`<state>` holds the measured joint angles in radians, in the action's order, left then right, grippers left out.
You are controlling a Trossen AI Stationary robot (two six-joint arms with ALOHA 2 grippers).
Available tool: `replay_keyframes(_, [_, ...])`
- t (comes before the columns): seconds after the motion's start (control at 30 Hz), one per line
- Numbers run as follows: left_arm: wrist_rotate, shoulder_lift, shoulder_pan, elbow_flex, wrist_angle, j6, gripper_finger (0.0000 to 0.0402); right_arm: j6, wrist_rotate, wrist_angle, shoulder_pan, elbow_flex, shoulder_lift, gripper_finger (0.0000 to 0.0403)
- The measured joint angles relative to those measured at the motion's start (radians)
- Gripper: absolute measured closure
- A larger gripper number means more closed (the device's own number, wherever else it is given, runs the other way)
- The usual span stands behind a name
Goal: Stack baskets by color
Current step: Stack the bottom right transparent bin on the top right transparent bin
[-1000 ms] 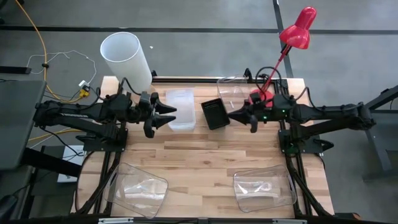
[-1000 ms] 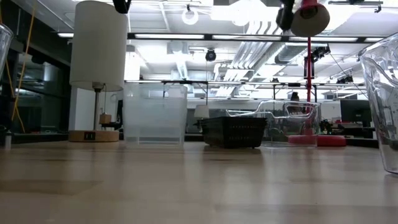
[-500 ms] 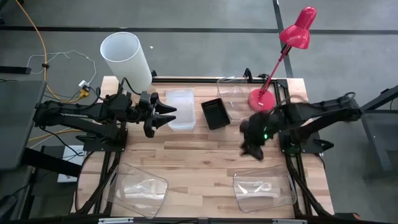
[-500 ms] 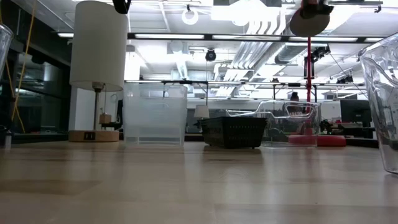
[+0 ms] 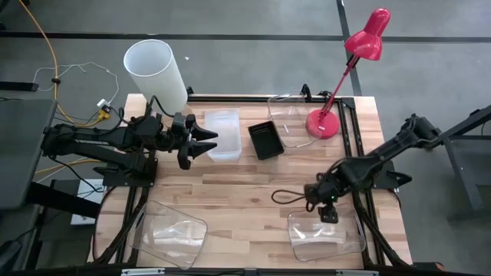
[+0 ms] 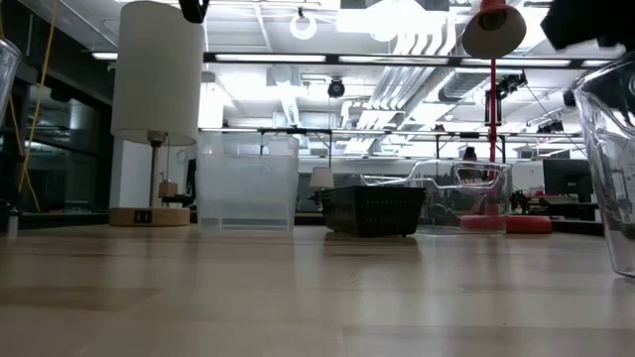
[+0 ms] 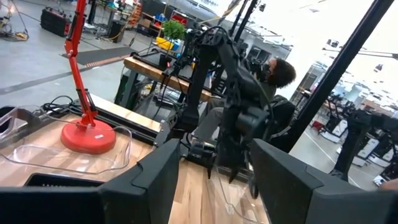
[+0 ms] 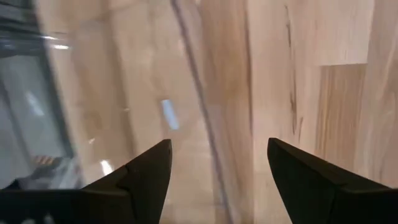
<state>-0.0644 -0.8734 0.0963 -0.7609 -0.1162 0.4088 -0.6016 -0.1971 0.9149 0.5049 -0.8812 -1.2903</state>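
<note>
A frosted white basket (image 5: 222, 134) and a black perforated basket (image 5: 265, 139) stand side by side on the table's far half. A clear tub (image 5: 288, 113) stands behind them, by the red lamp. Two more clear tubs stand near the front edge, one left (image 5: 173, 232) and one right (image 5: 326, 234). My left gripper (image 5: 209, 143) hovers open and level over the frosted basket's left edge. My right gripper (image 5: 317, 201) points steeply down, open, over the near-right tub's far rim (image 8: 25, 93). Neither gripper holds anything.
A white cylindrical lampshade (image 5: 156, 70) stands at the far left corner and a red desk lamp (image 5: 324, 123) at the far right. A black cable loop (image 5: 288, 197) hangs by my right arm. Bare wood lies across the table's middle (image 5: 238, 192). A person sits beyond the table (image 7: 277, 74).
My right gripper has swung away from the black basket toward the table's near edge and come down, tipping from level to pointing steeply down. It now hangs by the near-right clear tub. The baskets have not moved.
</note>
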Motion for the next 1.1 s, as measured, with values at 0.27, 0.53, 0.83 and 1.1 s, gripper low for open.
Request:
replay_keyframes(0.27, [-0.038,0.000,0.000,0.000,0.000,0.000,0.0216,-0.086,0.022,-0.148,0.088,0.146,0.000,0.0151])
replay_keyframes(0.53, [-0.061,0.000,0.000,0.000,0.000,0.000,0.0216,-0.160,0.113,-0.148,0.119,0.178,0.000,0.0189])
replay_keyframes(0.83, [-0.063,0.000,0.000,0.000,0.000,0.000,0.0216,-0.145,0.009,-0.172,0.061,0.166,0.000,0.0388])
replay_keyframes(1.1, [-0.063,0.000,0.000,0.000,0.000,0.000,0.0216,-0.090,-0.061,-0.263,-0.071,0.116,0.098,0.0398])
